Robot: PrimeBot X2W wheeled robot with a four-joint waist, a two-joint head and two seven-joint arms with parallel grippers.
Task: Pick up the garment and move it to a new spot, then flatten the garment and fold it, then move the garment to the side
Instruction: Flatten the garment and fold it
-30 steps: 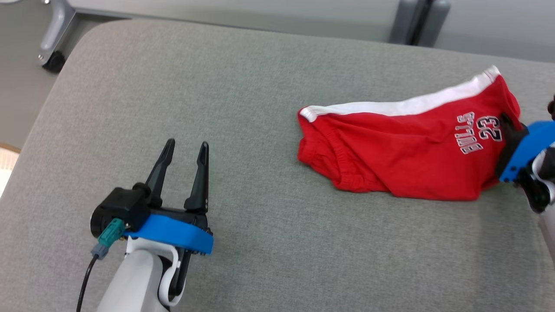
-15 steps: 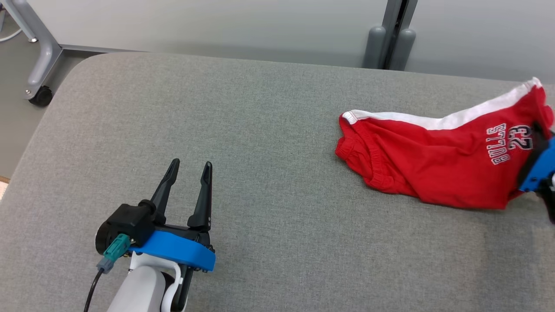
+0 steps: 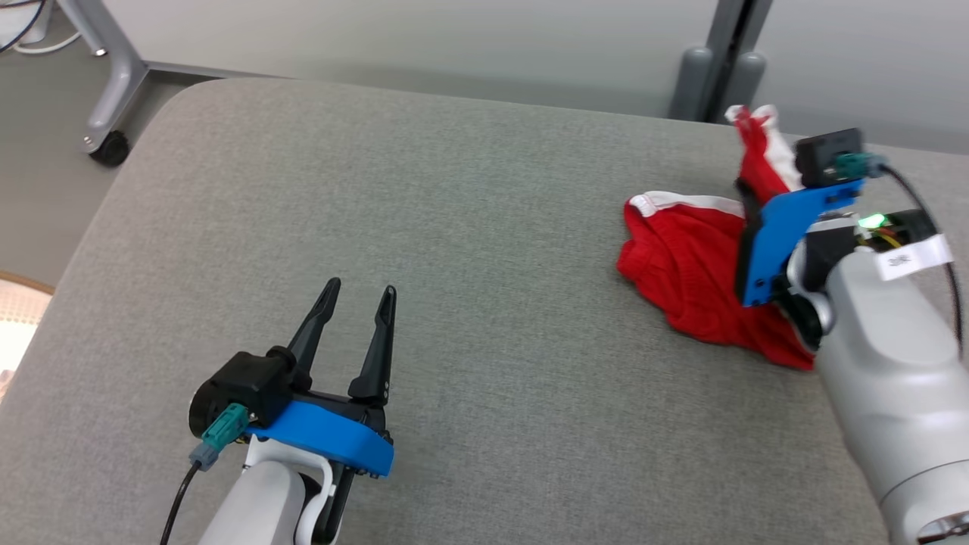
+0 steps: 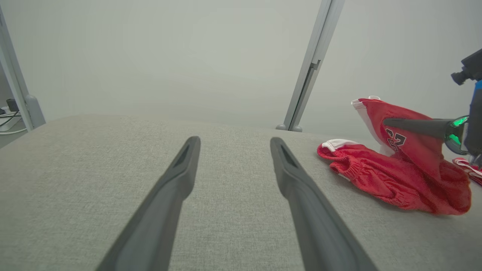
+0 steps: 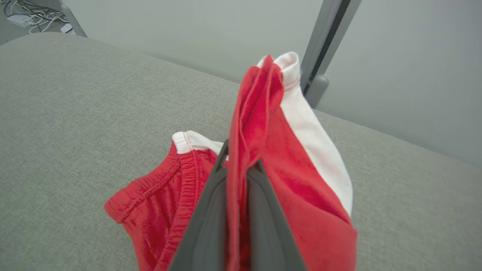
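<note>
The garment is a pair of red shorts (image 3: 681, 265) with a white side stripe, lying at the right of the grey padded table (image 3: 454, 189). My right gripper (image 3: 746, 189) is shut on one end of the shorts and holds that end up off the table, while the waistband end rests on the surface. In the right wrist view the red cloth (image 5: 260, 113) rises from between the shut gripper (image 5: 241, 158). My left gripper (image 3: 362, 288) stands open and empty at the lower left, far from the shorts (image 4: 376, 177). The left gripper (image 4: 234, 141) hovers over bare table.
A grey metal post (image 3: 719, 60) stands behind the table's far edge near the shorts. A wheeled frame leg (image 3: 110, 113) is on the floor beyond the table's rounded far-left corner. Cables (image 5: 34, 19) lie on the floor there.
My right gripper has lifted its end of the shorts up and inward, bunching the cloth that lay spread flat before. The head camera has shifted. The left gripper stays open in place.
</note>
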